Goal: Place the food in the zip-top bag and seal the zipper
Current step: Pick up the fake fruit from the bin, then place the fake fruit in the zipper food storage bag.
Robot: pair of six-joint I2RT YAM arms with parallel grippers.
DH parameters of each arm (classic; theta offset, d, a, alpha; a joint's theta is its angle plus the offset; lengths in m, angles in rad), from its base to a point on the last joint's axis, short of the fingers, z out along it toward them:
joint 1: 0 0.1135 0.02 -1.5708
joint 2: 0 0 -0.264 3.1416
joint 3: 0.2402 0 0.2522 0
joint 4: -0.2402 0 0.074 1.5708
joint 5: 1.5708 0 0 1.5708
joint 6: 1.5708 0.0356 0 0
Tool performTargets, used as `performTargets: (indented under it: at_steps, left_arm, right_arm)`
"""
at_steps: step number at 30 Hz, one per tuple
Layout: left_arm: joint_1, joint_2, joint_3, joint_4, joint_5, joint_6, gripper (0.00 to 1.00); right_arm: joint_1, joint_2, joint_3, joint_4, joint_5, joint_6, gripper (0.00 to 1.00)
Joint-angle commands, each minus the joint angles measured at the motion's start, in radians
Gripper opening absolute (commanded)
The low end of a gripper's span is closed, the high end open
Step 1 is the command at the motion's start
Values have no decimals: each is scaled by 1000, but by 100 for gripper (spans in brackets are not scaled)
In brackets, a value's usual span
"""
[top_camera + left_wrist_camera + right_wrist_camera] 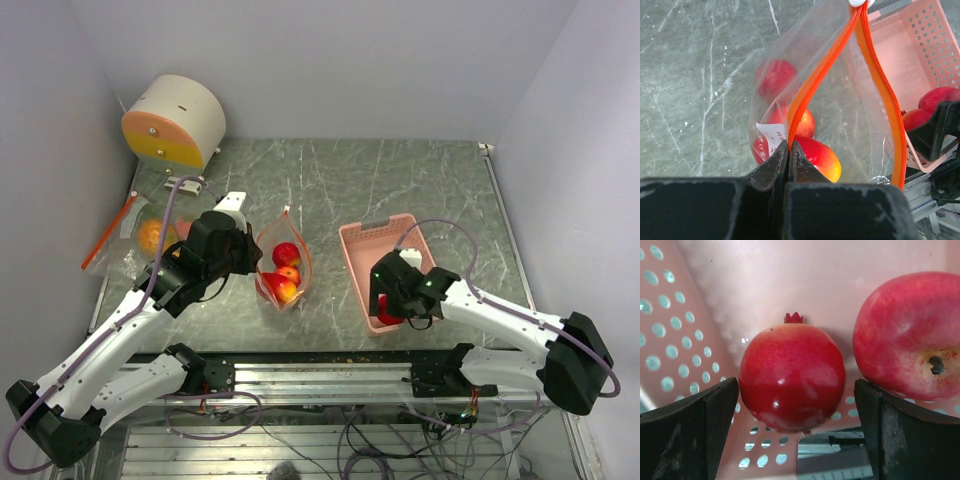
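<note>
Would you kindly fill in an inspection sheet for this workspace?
Surface: grey marbled table.
Job's things: clear zip-top bag with orange zipper, open, red toy fruits inside; red pomegranate-like fruit and red apple-like fruit in pink perforated basket; orange fruit in second clear bag, left edge.
Clutter: cream-and-orange drum behind.
Grippers: left gripper shut on the bag's zipper; right gripper open around the pomegranate-like fruit.
Cables: purple cables loop over both arms.
Surroundings: white walls.

Overhead onto table (400, 190), left wrist close on bag (840, 130), right wrist inside basket (670, 315), shared by all
</note>
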Motion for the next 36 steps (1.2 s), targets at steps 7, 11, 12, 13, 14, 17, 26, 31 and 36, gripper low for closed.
performTargets:
  at_steps: [7,11,12,13,14,17,26,31,36]
  left_arm:
    - [0,-15,22,7,10,15,7]
    - [1,-25,18,1,4,15,7]
    - [1,-27,16,3,2,14,7]
    - [0,-29,12,6,-1,13,7]
    - [1,-30,6,12,-1,13,7]
    - [1,-26,-3,20,2,12,7]
    - [0,-12,10,4,-3,8,7]
    - [0,-18,15,-7,-3,5,7]
    - [0,-32,21,-20,-4,7,7]
  right_arm:
    - [-32,55,-38,140,-10,-24,82]
    - [-33,22,8,101,19,-33,52]
    - [-33,4,28,86,35,-38,47]
    - [-32,-14,51,70,48,-43,44]
    - [-32,-34,81,58,60,-54,43]
    - [-30,-98,187,94,-1,-143,41]
    - [201,-16,334,650,-339,-289,40]
    - [242,147,411,786,-349,-310,42]
    - [241,270,490,684,-153,-313,60]
